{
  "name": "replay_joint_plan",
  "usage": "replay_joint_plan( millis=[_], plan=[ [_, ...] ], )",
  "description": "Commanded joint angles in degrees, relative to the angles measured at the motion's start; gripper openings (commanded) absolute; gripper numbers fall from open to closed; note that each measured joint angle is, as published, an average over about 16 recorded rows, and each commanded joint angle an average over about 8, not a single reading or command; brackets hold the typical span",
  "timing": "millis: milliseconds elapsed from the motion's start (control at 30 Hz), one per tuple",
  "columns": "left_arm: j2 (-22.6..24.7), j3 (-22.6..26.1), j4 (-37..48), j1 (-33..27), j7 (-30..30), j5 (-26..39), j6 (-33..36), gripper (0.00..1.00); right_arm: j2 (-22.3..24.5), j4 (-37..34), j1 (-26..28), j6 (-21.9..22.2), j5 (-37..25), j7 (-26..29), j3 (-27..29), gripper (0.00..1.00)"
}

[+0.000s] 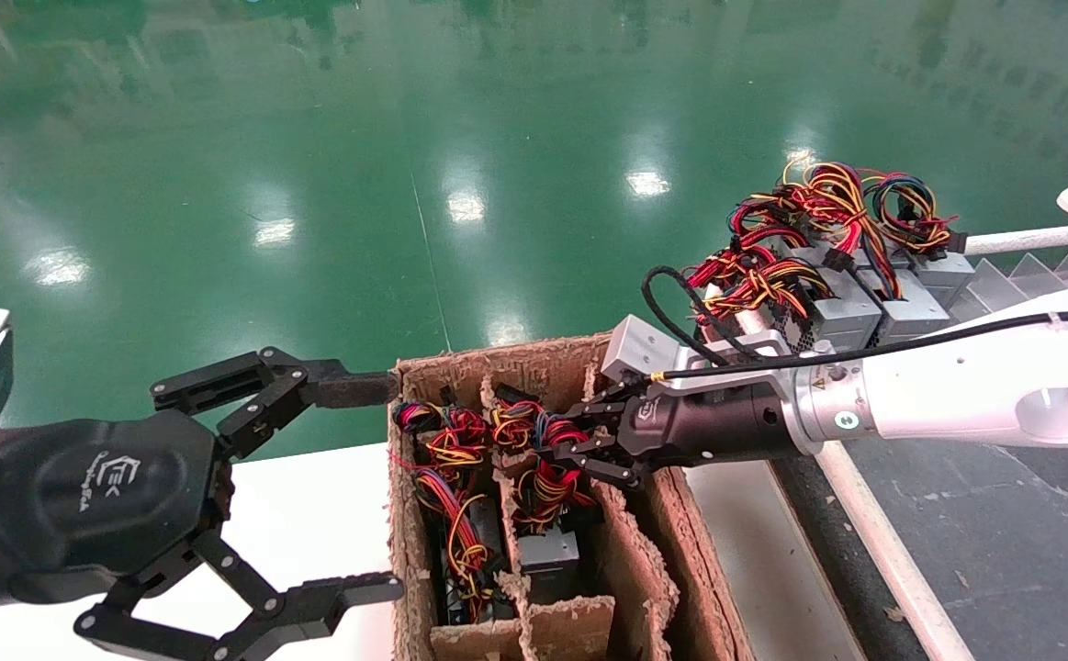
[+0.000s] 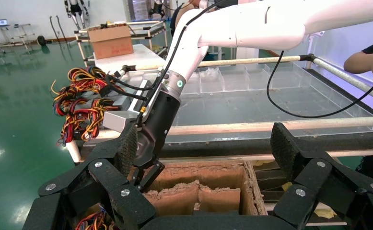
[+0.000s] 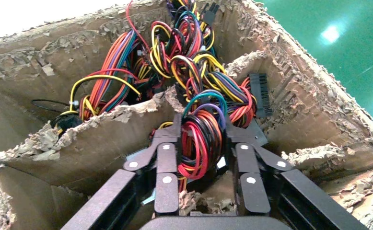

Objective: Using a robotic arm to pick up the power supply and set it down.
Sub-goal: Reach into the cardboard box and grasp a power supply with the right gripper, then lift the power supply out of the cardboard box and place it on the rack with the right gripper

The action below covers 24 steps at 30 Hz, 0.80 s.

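A: Where is the power supply (image 1: 547,551)?

B: Low in the middle compartment of the torn cardboard box (image 1: 644,569), grey metal casing showing beneath its loom. The red, yellow, orange and blue wires (image 3: 204,136) rise in a thick loop, and a wide black connector (image 3: 260,95) lies against the compartment wall.

A: Has the robotic arm (image 1: 956,386) got it?

B: Its end effector (image 1: 579,445) is down in that compartment, fingers (image 3: 166,163) narrowed either side of the wire loop. I judge it gripped by the bundle, though firm contact isn't certain. The casing sits in the box, so lifting and setting down remain.

A: Anything else nearby?

B: More wired units fill the neighbouring compartment, and similar grey boxes (image 1: 864,308) stand on the rack behind. The left end effector (image 1: 350,487) hovers spread wide and empty beside the box, over the white worktop (image 1: 313,514).
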Motion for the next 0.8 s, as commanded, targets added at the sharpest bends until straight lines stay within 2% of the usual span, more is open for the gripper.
replay_joint_plan(
  millis=[33, 433, 800],
  plan=[
    [0.00, 0.00, 0.00, 0.00, 0.00, 0.00, 0.00, 1.00, -0.12, -0.48, 0.09, -0.19, -0.01, -0.38, -0.04, 0.00],
    [-0.01, 0.03, 0.00, -0.01, 0.01, -0.02, -0.01, 1.00, 0.86, 0.00, 0.67, -2.15, 1.42, -1.70, 0.77, 0.00],
    [-0.02, 0.05, 0.00, -0.01, 0.02, -0.03, -0.02, 1.00, 4.45, 5.19, 0.65, -6.39, 5.59, -0.26, 3.08, 0.00]
  ],
)
